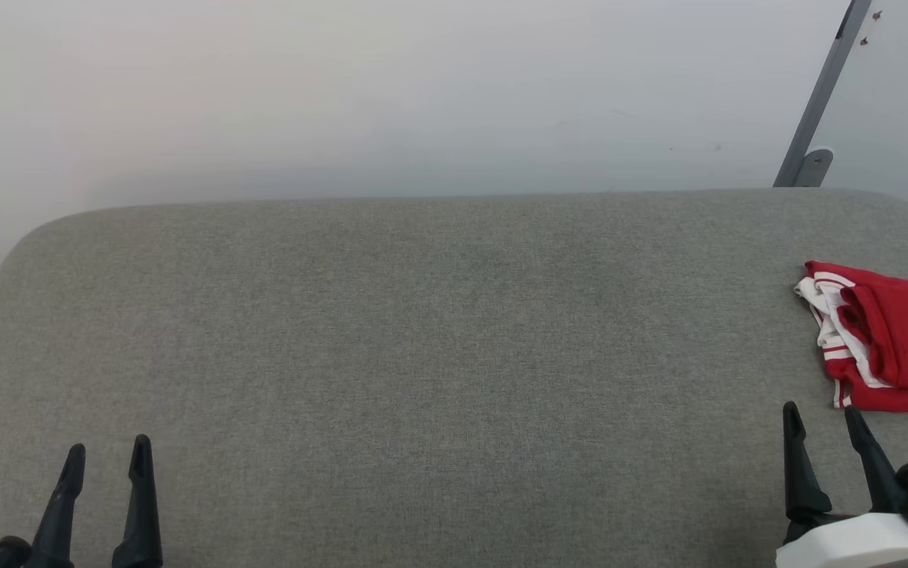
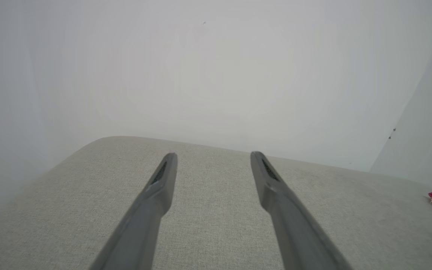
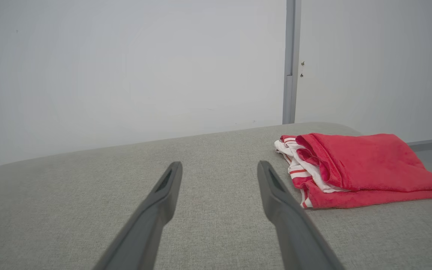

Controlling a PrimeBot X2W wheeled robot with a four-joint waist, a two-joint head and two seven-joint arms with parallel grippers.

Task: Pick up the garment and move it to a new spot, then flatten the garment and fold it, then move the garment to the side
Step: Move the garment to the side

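Your garment (image 1: 899,335) runs off the frame's right edge, folded on the counter (image 1: 422,355); left claw (image 1: 108,446) and right claw (image 1: 822,410) both gape, empty.

The garment (image 1: 891,339) sits on the table (image 1: 422,355) at its right edge, about midway between front and back, and the right gripper (image 1: 820,409) hangs just in front of it, near but apart. Over at the table's front left is the left gripper (image 1: 107,446), well apart from the garment, the width of the table between them. Behind the table stands the wall (image 1: 422,95), and a post (image 1: 820,102) rises behind the back right corner.
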